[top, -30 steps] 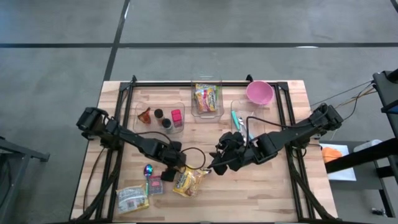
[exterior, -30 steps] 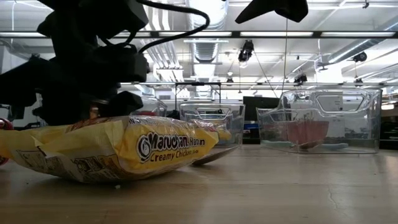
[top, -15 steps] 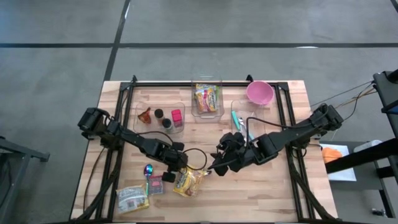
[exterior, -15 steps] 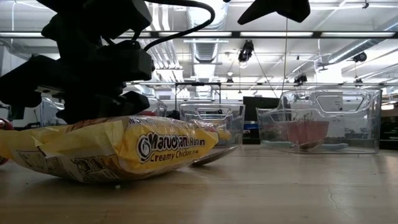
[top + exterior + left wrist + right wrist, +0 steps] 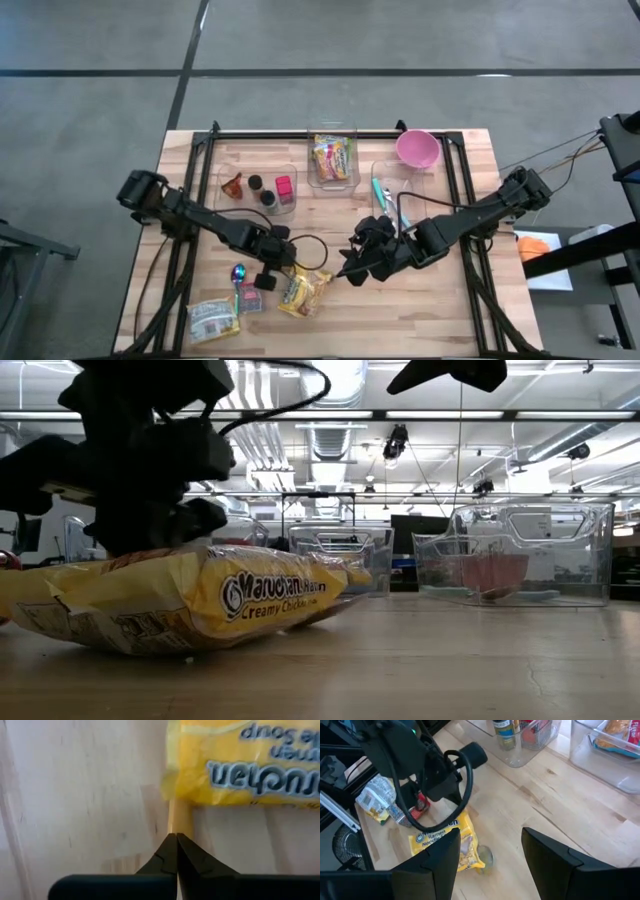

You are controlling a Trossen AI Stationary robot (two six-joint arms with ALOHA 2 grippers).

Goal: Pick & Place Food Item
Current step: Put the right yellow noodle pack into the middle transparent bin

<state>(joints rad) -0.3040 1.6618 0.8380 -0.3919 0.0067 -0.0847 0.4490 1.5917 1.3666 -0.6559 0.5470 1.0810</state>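
High view: on the pale wooden table [image 5: 430,310], toward seven o'clock, the left pincer [image 5: 268,281] is clenched with nothing between its tips, which sit just beside the edge of the yellow crinkled ramen packet [image 5: 303,291]. The packet lies flat near six o'clock, a metal spoon [image 5: 483,855] poking out from beneath it. At three o'clock from the packet, the right pincer [image 5: 352,272] hovers released, its fingers [image 5: 436,860] spread apart.
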